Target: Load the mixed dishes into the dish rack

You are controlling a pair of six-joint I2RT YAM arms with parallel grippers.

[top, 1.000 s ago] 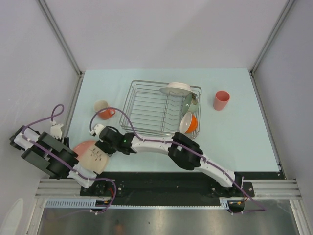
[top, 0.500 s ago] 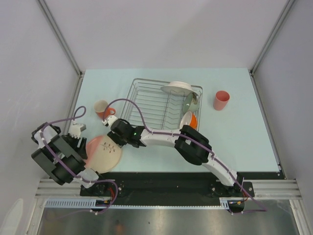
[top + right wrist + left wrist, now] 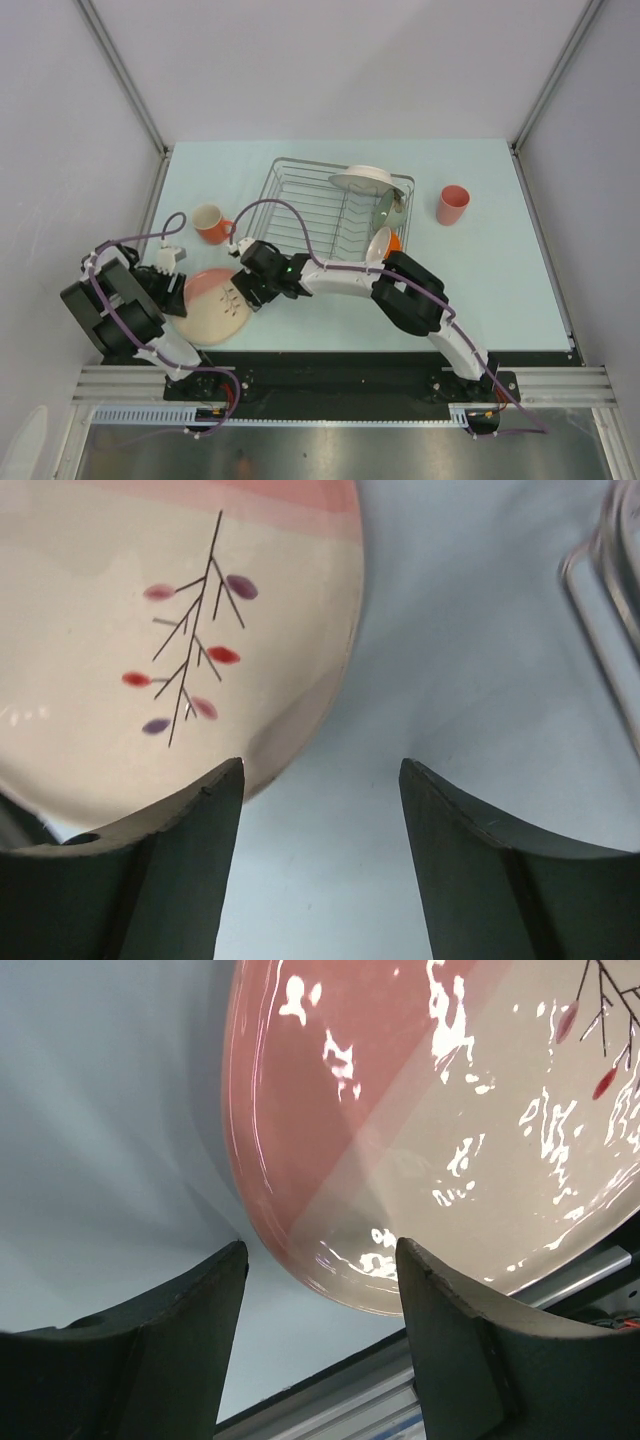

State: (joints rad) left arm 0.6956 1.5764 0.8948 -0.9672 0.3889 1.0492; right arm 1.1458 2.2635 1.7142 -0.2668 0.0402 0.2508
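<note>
The salmon-pink plate [image 3: 213, 305] with a twig pattern lies on the table near its front edge. My left gripper [image 3: 178, 297] hangs open at the plate's left rim [image 3: 300, 1250], holding nothing. My right gripper [image 3: 247, 291] is open at the plate's right rim [image 3: 300, 730], its left finger [image 3: 190, 820] over the edge. The silver dish rack [image 3: 300, 210] holds a white plate [image 3: 358, 180], a grey-green bowl [image 3: 387, 208] and an orange bowl [image 3: 384, 243]. An orange mug [image 3: 211, 223] stands left of the rack. A salmon-pink cup [image 3: 452, 204] stands to its right.
The rack's near-left wire corner [image 3: 600, 590] shows at the upper right of the right wrist view. A metal rail [image 3: 420, 1400] runs along the table's front edge just below the plate. Grey walls [image 3: 70, 150] enclose the table on the left, right and back.
The plate has shifted right and a little away from the front edge. My right gripper moved right along with it and opened wider. My left arm swung in toward the plate's left rim.
</note>
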